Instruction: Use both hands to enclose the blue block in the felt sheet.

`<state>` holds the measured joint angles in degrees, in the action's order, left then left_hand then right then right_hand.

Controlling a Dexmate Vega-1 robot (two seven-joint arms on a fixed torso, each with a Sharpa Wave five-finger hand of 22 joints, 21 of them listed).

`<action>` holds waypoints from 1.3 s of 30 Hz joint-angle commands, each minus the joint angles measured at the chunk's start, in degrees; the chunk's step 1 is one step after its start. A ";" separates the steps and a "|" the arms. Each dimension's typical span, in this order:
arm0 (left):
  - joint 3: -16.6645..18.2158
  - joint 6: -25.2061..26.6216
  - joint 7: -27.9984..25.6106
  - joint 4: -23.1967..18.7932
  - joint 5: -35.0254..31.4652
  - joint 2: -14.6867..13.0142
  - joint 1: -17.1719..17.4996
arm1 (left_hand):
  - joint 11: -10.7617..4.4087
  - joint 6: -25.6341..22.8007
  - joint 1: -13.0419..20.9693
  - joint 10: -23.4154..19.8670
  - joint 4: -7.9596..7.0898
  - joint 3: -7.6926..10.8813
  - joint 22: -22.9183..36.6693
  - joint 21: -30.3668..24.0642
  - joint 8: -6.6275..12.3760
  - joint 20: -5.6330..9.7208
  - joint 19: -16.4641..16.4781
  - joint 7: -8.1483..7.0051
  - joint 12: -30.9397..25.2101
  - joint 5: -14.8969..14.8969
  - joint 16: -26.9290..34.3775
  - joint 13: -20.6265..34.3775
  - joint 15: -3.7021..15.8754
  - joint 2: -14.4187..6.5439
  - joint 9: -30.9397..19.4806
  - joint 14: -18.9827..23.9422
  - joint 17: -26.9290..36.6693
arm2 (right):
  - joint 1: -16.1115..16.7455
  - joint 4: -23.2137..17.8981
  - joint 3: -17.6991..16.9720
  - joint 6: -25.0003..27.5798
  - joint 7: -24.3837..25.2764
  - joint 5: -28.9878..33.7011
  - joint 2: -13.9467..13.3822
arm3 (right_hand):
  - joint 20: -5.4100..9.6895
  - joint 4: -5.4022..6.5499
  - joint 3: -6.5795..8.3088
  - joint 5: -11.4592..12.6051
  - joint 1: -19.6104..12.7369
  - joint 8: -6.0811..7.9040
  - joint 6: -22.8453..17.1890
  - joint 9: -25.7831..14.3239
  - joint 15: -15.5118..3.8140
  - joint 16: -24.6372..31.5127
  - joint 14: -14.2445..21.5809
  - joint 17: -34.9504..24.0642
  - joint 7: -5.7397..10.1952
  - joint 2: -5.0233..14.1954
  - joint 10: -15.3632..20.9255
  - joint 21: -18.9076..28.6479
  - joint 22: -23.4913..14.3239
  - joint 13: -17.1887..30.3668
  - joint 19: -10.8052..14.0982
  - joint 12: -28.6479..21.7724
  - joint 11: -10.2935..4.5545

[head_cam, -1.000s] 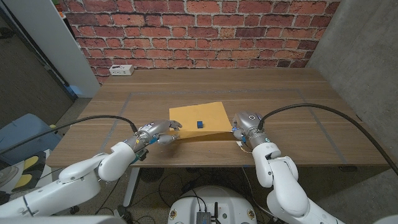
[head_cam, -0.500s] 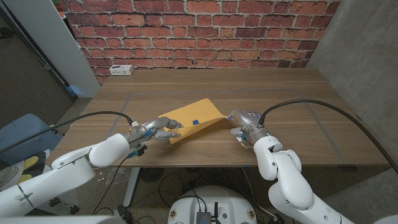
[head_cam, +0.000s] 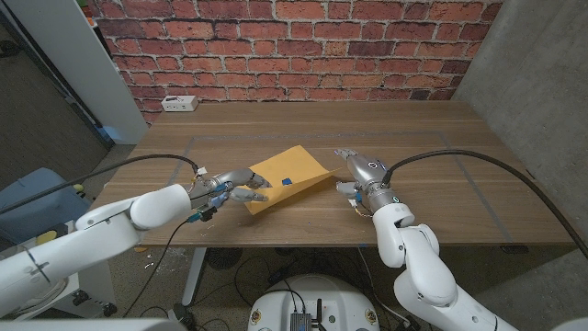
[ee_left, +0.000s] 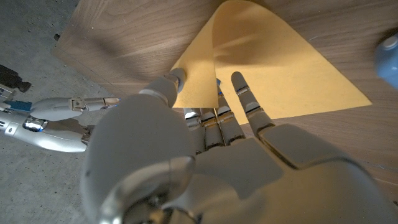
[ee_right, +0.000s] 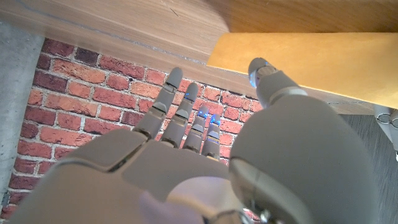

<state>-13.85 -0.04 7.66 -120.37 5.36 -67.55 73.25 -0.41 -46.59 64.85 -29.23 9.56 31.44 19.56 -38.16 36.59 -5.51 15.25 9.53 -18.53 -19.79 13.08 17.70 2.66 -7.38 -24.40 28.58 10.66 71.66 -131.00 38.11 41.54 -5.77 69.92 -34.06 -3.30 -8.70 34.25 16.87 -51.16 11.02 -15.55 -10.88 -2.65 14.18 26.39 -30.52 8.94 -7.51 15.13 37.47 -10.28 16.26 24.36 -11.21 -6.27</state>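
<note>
The left hand point(head_cam: 234, 187) is seen left of frame centre in the head view, a corner of the felt sheet point(head_cam: 288, 177) pinched between thumb and fingers; in the left wrist view that corner point(ee_left: 198, 93) is seen lifted and folded over the fingers. The right hand point(head_cam: 357, 174) is seen just right of centre, released, fingers spread and extended, close beside the sheet's right edge; contact cannot be told. The orange sheet lies at mid-frame on the desk point(head_cam: 432, 165), partly raised. The blue block point(head_cam: 287, 181) sits on the sheet near its middle. A white box lies at the desk's upper-left corner.
</note>
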 commanded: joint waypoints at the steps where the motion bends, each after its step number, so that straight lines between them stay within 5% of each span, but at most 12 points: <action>1: -2.19 0.00 3.31 -0.64 0.69 -2.36 -3.70 | -3.15 -1.46 0.16 -2.90 0.23 0.49 0.32 -0.45 7.13 0.35 -0.60 0.28 -0.35 -0.92 -0.39 0.21 1.02 0.72 -5.91 0.47 0.03 | -7.16 5.09 4.94 0.00 -9.52 9.08 0.25 | 0.04 -0.54 0.50 1.37 -1.72 1.56 -5.24 -0.03 -5.10 -0.93 -2.78 -0.06 2.29 -0.31 -1.31 -1.12 -0.16 -0.11 -1.94 -0.13 -1.33; 5: -1.89 -0.24 2.59 -0.66 1.28 -2.88 -3.26 | -3.28 -1.40 0.15 -2.89 0.22 0.64 0.36 -0.60 7.29 0.41 -0.96 0.14 -0.25 -1.25 -0.60 0.23 1.18 0.84 -6.13 0.23 0.05 | -9.67 6.68 5.61 -0.66 -18.47 11.79 0.95 | -0.01 -0.68 0.53 2.21 -2.17 1.66 -7.42 0.00 -3.91 -2.03 -6.26 0.08 2.18 -0.71 -3.60 -2.19 -0.14 -0.34 -3.99 0.28 -1.22; 12: -1.89 -1.36 2.02 -0.05 2.30 -3.05 -3.13 | -3.35 -1.21 -0.01 -2.86 0.08 0.88 0.44 -1.05 7.32 0.48 -1.22 -0.14 -0.06 -1.84 -0.84 0.28 1.09 1.01 -6.18 0.09 0.09 | -11.11 9.25 5.61 -2.46 -20.42 12.96 1.82 | 0.40 -1.07 1.28 3.07 -4.14 2.73 -12.61 0.01 -4.35 -1.59 -6.10 0.35 1.92 -0.61 -1.73 -2.52 -0.13 -0.64 -3.96 -0.85 -1.85; 18: -2.25 -2.23 2.06 0.57 2.78 -2.94 -3.51 | -3.46 -1.04 -0.16 -3.01 -0.01 1.04 0.48 -1.37 7.21 0.46 -1.46 -0.34 0.01 -2.25 -0.94 0.32 1.19 1.13 -6.01 0.12 0.12 | -10.58 11.46 4.86 -3.91 -11.68 9.70 2.13 | 1.86 -0.07 0.71 3.97 -5.06 6.71 -30.17 0.06 -6.57 0.91 -2.05 0.24 -0.25 0.52 6.40 -2.12 -0.21 -1.50 -1.38 -3.20 -2.40; 20: -2.31 -2.24 2.00 0.71 2.92 -2.94 -3.59 | -3.57 -1.22 -0.21 -3.05 -0.04 1.10 0.50 -1.51 7.20 0.48 -1.50 -0.30 0.04 -2.39 -0.99 0.33 1.20 1.16 -5.86 0.10 0.13 | -10.25 11.82 4.71 -4.03 -8.52 8.81 2.14 | 3.27 0.80 -0.75 3.39 -5.40 8.99 -41.12 -0.02 -8.54 3.10 1.23 -0.47 -4.28 4.03 12.23 -1.11 -0.32 -2.01 1.05 -4.66 -2.23; 22: -2.34 -2.23 1.79 0.79 2.97 -2.93 -3.59 | -3.52 -1.23 -0.25 -3.17 -0.06 1.15 0.51 -1.63 7.18 0.50 -1.53 -0.37 0.04 -2.51 -1.01 0.35 1.22 1.19 -5.78 0.11 0.14 | -10.27 11.81 4.78 -3.72 -7.73 8.85 2.00 | 3.90 1.03 -2.62 2.04 -5.94 9.68 -45.66 -0.13 -9.49 4.57 2.45 -1.39 -6.37 6.74 15.20 -0.74 -0.42 -2.27 1.24 -5.32 -2.25; 25: -2.35 -2.03 1.36 0.86 2.93 -2.95 -3.55 | -3.69 -1.33 -0.36 -3.23 -0.11 1.21 0.53 -1.83 7.19 0.51 -1.57 -0.47 0.09 -2.71 -1.03 0.37 1.32 1.26 -5.68 0.18 0.16 | -10.10 10.83 4.68 -2.84 -8.85 9.37 1.57 | 4.17 0.54 -3.96 0.99 -6.95 9.60 -47.33 -0.14 -10.05 5.59 3.29 -2.07 -7.10 7.93 17.01 -0.33 -0.47 -2.39 1.64 -5.78 -2.19; 30: -1.83 -2.15 -0.10 1.09 3.04 -2.94 -2.85 | -3.50 -1.76 -0.66 -3.42 -0.26 1.28 0.57 -2.32 7.16 0.58 -1.41 -0.85 0.15 -3.08 -0.98 0.42 1.38 1.40 -5.25 0.54 0.19 | -9.90 7.21 4.45 -0.95 -17.21 12.82 0.90 | 3.90 -0.47 -3.11 0.55 -8.23 9.54 -49.52 -0.09 -9.62 4.13 4.12 -0.19 -9.39 7.92 18.92 0.09 -0.41 -2.55 2.01 -6.23 -1.57; 39: -2.64 -4.04 0.81 3.02 3.87 -1.76 -4.16 | -3.44 -2.37 -1.31 -4.13 -0.43 1.34 0.59 -3.24 7.02 0.57 -1.16 -1.42 0.18 -3.66 -0.89 0.51 1.20 1.87 -4.35 1.31 0.21 | -6.69 2.06 2.29 0.35 -29.24 22.49 2.56 | 3.64 -1.12 -2.21 0.04 -9.06 9.49 -51.61 0.05 -9.54 3.09 4.63 0.93 -10.35 6.94 20.13 0.21 -0.28 -2.71 1.99 -6.44 -1.11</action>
<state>-15.91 -2.43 8.11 -119.15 8.40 -70.36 70.15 -1.41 -48.43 63.35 -30.45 9.16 32.31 20.09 -40.98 37.60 -5.01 13.68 8.10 -18.53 -22.99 11.98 17.96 2.66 -5.41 -24.38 29.05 10.71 62.17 -124.02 42.42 40.27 -24.33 84.17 -32.73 0.40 -9.42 31.79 17.14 -60.13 20.36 -64.08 -11.03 -2.97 17.56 30.52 -29.73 1.14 0.38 34.26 37.29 -10.45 13.57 26.02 -17.14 -7.40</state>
